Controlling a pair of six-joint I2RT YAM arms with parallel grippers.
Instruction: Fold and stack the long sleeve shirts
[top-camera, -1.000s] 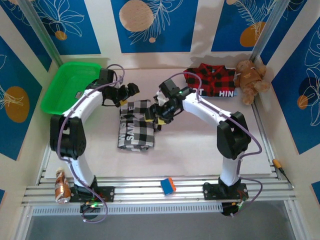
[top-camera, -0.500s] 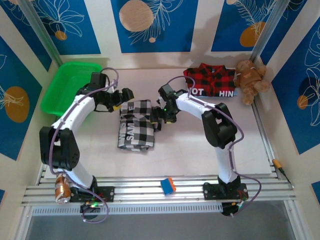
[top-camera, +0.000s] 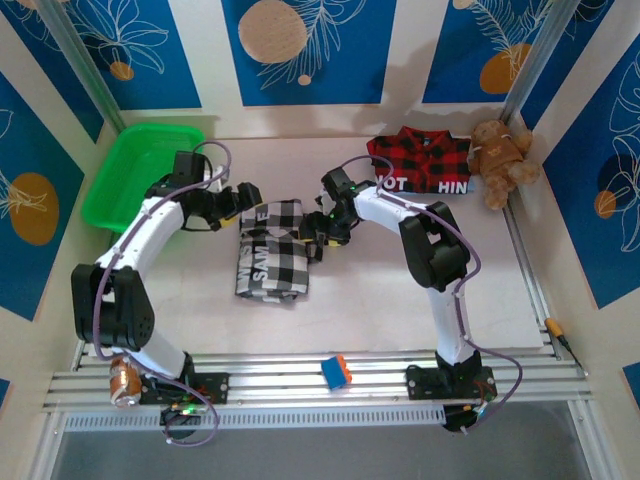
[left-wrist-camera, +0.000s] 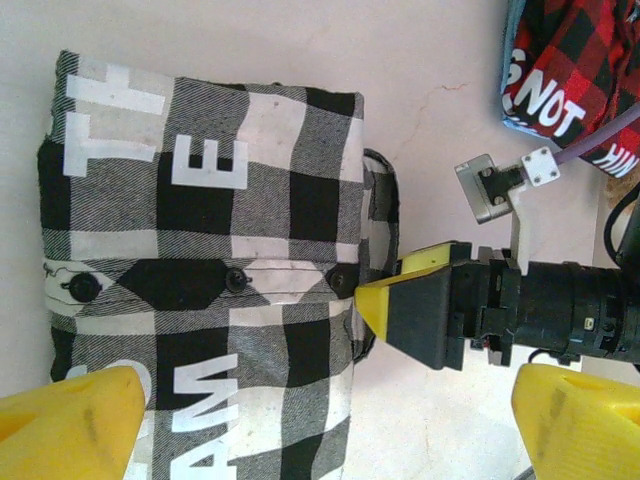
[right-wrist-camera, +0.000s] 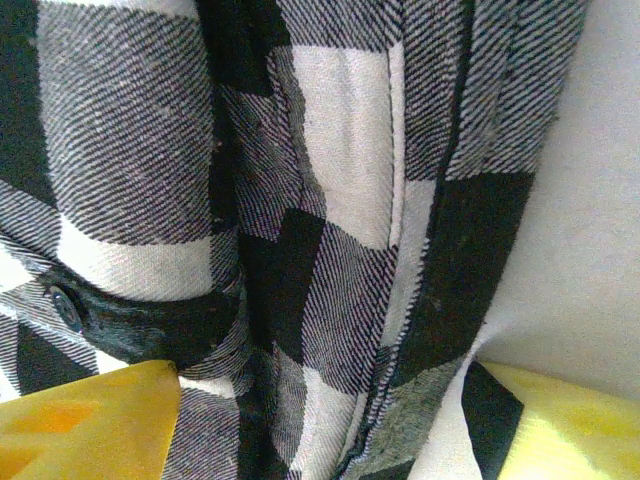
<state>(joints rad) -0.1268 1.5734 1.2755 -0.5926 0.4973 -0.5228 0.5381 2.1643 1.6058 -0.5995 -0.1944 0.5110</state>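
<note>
**Arms drawn in around folded shirt**

L elbow has swung back toward near edge since prev. frame. Mid-table lies checked shirt, folded. At back right, plaid shirt looks folded. L gripper hovers off checked shirt's top-left corner, jaws spread, empty. R gripper has jaws spread astride its right edge. Step: prob. tidying last fold. Next needs plaid shirt fetched, stacked.

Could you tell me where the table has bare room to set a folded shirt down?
Bare table lies right of the checked shirt and in front of it, and at the back between the green basket and the red plaid shirt. Crowded: the left gripper and right gripper flank the checked shirt's far end.
</note>
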